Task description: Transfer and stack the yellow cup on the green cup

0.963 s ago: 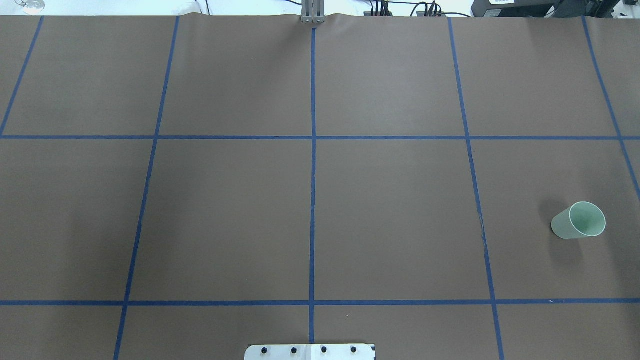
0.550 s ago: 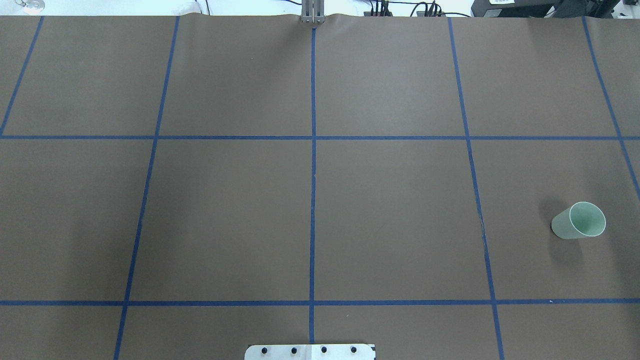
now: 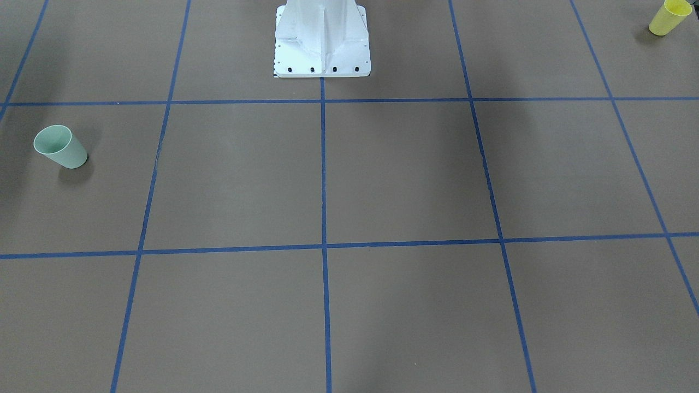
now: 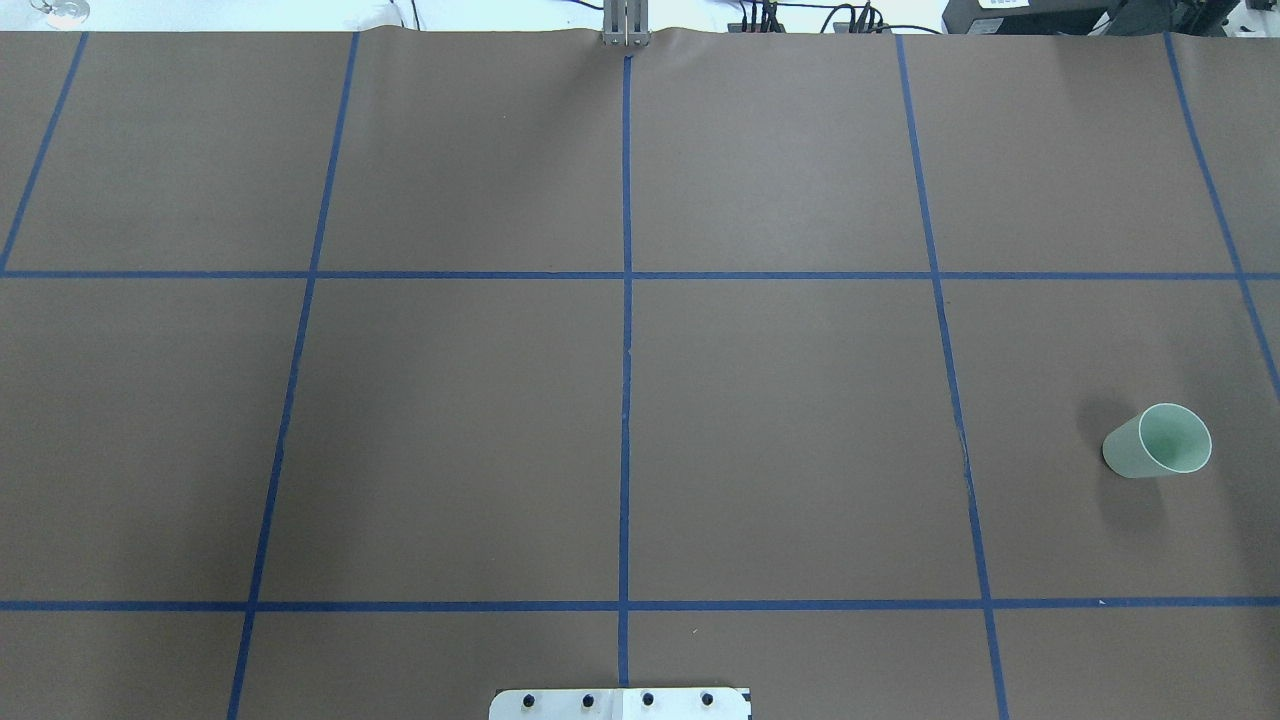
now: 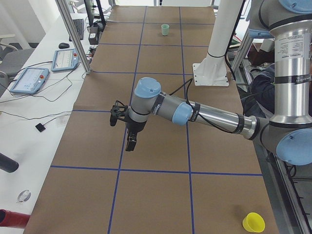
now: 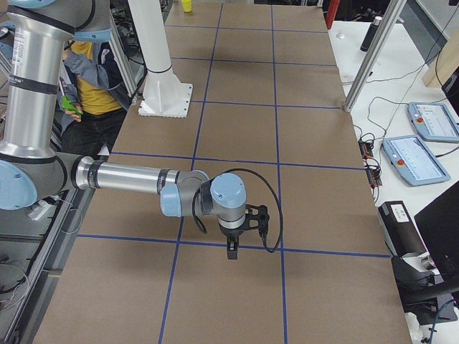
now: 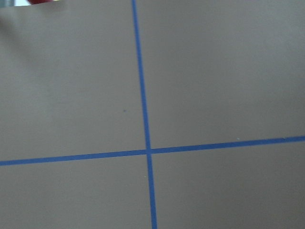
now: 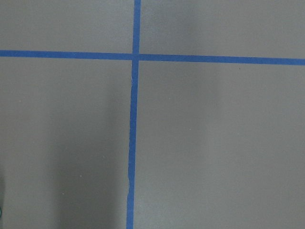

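Front view: green cup (image 3: 60, 146) stands upright near the view's left edge of the desk (image 3: 382, 174), and yellow cup (image 3: 669, 17) sits at the far right corner, well apart, neither touched. Side views: left end effector (image 5: 130, 141) and right end effector (image 6: 231, 249) hang above the desk, away from both cups; both are wide open. Judged step: approach not begun; next, the left arm must reach the yellow cup.

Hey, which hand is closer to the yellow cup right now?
Left. The left hand hangs over the end of the table where the yellow cup stands, out across the table from it. The right hand hangs toward the opposite end, the cup far beyond it.
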`<control>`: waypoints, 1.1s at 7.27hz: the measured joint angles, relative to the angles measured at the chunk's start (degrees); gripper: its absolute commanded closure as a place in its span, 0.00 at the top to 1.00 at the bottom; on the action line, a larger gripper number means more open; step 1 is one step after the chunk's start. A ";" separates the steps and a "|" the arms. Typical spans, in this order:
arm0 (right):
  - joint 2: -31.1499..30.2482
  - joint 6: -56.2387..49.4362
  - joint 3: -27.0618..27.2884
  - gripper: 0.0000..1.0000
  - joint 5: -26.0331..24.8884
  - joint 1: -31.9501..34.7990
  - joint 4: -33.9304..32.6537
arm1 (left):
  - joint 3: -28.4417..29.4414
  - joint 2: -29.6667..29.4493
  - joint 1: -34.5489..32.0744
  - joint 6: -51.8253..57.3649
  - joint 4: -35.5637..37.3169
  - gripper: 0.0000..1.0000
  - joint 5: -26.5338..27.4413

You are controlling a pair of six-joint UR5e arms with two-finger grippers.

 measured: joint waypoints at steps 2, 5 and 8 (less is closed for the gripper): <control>-0.21 0.02 -0.18 1.00 0.06 0.00 -0.05 | -1.60 4.01 0.09 -10.72 -0.50 1.00 10.91; -0.84 0.55 -0.56 1.00 0.45 -0.01 -0.16 | -2.05 12.78 0.22 -26.04 -0.47 1.00 27.55; -1.04 0.62 -1.00 1.00 1.34 -0.08 -0.21 | -2.11 22.47 0.50 -39.84 -0.64 1.00 34.70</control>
